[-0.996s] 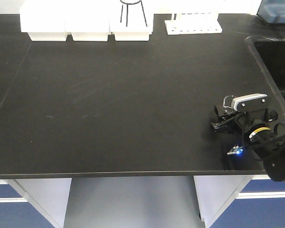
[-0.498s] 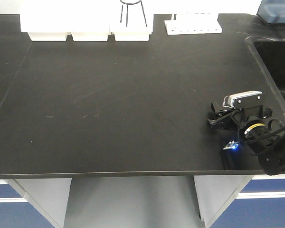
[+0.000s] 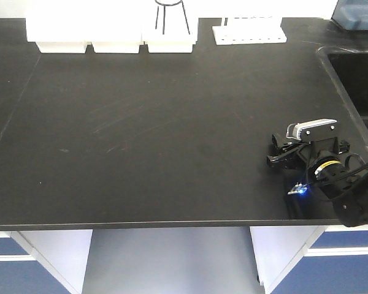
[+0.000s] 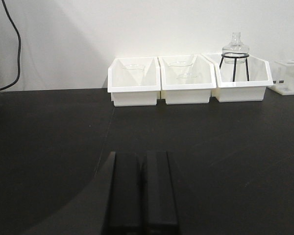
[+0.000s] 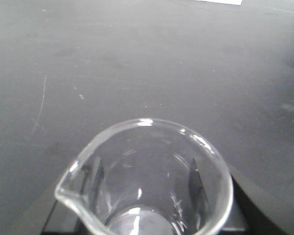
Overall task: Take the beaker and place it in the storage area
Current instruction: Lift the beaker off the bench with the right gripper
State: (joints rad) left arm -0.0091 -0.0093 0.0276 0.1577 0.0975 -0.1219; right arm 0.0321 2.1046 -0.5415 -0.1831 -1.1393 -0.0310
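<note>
Beaker [image 5: 146, 186] clamped in right gripper [image 3: 277, 153]; left gripper [image 4: 143, 191] closed, empty.

Lab, looking like a chemistry one: wide black bench top [image 3: 141, 122] running across, white bins [image 4: 186, 83] sitting along the far edge holding glassware, flask [image 4: 234, 45] standing on a wire tripod [image 4: 233, 68], test-tube rack [image 3: 249, 33] sitting far right, sink [image 3: 356, 79] showing at right, glass beaker [image 5: 147, 186] showing up close, blue cabinets [image 3: 12, 269] sitting below.
</note>
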